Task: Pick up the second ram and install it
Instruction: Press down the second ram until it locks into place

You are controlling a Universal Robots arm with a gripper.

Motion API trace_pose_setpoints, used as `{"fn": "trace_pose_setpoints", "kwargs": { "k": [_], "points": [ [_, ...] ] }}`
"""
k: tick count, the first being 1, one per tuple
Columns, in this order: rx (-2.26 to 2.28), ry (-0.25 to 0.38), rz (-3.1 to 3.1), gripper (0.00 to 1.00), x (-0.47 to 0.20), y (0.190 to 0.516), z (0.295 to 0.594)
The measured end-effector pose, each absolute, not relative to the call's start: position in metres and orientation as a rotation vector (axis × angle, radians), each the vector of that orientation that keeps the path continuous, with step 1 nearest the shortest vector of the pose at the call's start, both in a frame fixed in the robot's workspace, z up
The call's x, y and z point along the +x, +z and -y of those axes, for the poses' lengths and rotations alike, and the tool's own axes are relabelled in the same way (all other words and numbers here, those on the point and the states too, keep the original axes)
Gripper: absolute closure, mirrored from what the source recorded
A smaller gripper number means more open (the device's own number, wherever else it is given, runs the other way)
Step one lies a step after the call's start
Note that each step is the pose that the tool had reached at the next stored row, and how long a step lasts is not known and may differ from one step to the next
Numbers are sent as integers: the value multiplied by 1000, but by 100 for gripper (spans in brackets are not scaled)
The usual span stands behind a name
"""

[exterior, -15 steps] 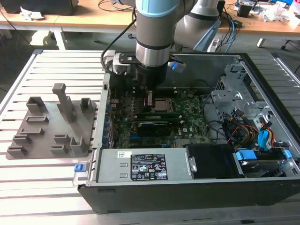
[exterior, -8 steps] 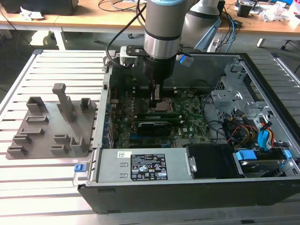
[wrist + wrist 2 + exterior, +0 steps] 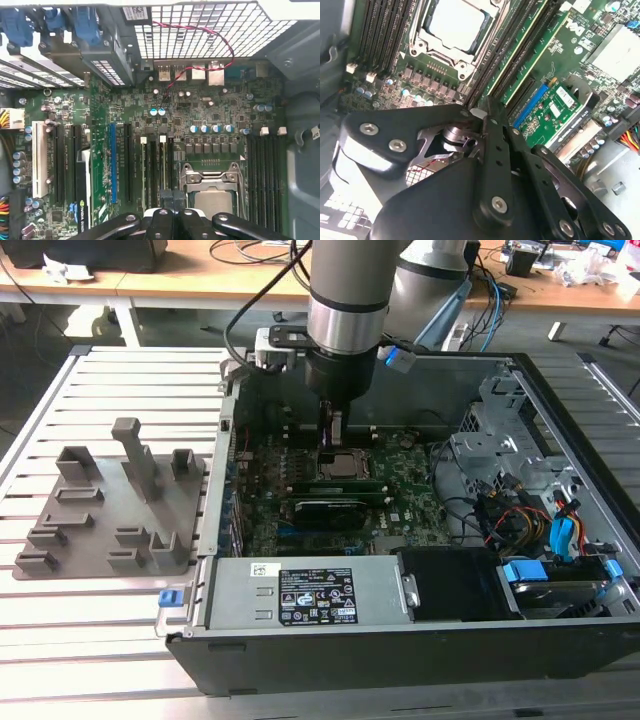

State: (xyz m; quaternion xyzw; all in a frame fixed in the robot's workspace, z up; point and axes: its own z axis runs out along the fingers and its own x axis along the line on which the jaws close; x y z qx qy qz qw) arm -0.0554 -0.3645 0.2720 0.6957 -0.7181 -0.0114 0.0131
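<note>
Item: gripper (image 3: pixel 333 430), which we are holding low inside the case (image 3: pixel 560 420), just beside the socket (image 3: pixel 343 464). Fingers are pressing together on nothing; the ram (image 3: pixel 162 165) is standing upright in a slot beside the socket. Fixture (image 3: pixel 110 510) is sitting near the counter's (image 3: pixel 100 610) edge.

the second ram (image 3: pixel 530 37) is a long, thin green board stick standing on edge in a memory slot right beside the processor socket (image 3: pixel 456 25) on the motherboard. in the second wrist view it runs alongside another green stick in the neighbouring slot, just past the claw (image 3: pixel 487 107). in the exterior view it shows as a narrow green strip (image 3: pixel 340 481) just by the socket.
</note>
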Motion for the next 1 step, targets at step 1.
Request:
{"fn": "trace_pose_setpoints", "kwargs": {
  "k": [1],
  "points": [
    [2168, -36, 2238, 89, -55, 272, 364]
  ]
}}
